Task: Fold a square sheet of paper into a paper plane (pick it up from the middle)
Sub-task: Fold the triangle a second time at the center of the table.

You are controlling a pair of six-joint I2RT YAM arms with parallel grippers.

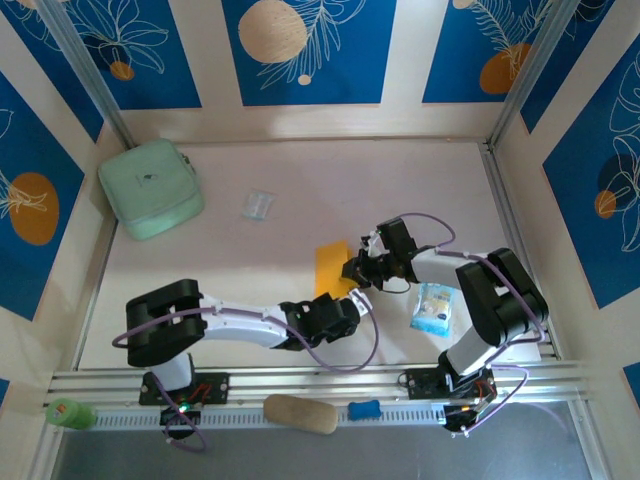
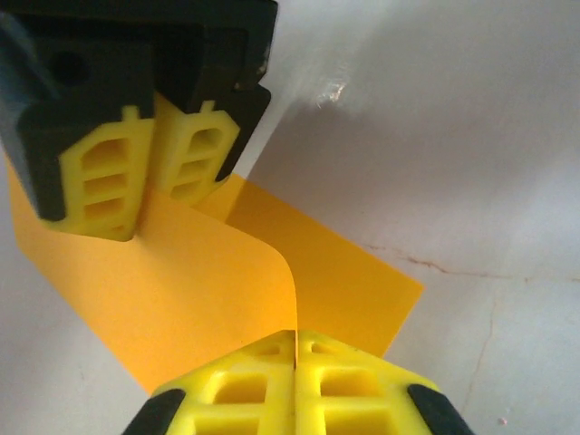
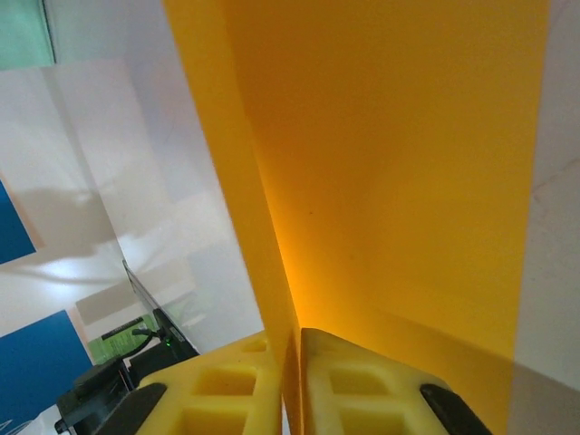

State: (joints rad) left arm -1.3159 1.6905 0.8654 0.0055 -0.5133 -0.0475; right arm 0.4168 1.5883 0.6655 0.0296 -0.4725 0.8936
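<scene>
The square sheet of paper (image 1: 331, 268) is orange-yellow and lies mid-table, bent into a narrow strip with one flap raised. In the left wrist view the sheet (image 2: 208, 290) curls up from the table, and my left gripper (image 2: 294, 343) is shut on the flap's near edge. My right gripper (image 2: 152, 216) is opening around the same sheet. In the right wrist view the sheet (image 3: 399, 181) rises as a steep fold between the right gripper's (image 3: 295, 340) yellow fingers. From above, the left gripper (image 1: 352, 297) and right gripper (image 1: 353, 269) meet at the paper's right edge. No paper plane is in view.
A mint-green pouch (image 1: 152, 188) sits at the back left and a clear wrapper (image 1: 257, 205) lies behind the paper. A blue-and-white packet (image 1: 433, 307) lies by the right arm. A tan oval lump (image 1: 300, 413) and a small blue piece (image 1: 364, 409) rest on the front rail.
</scene>
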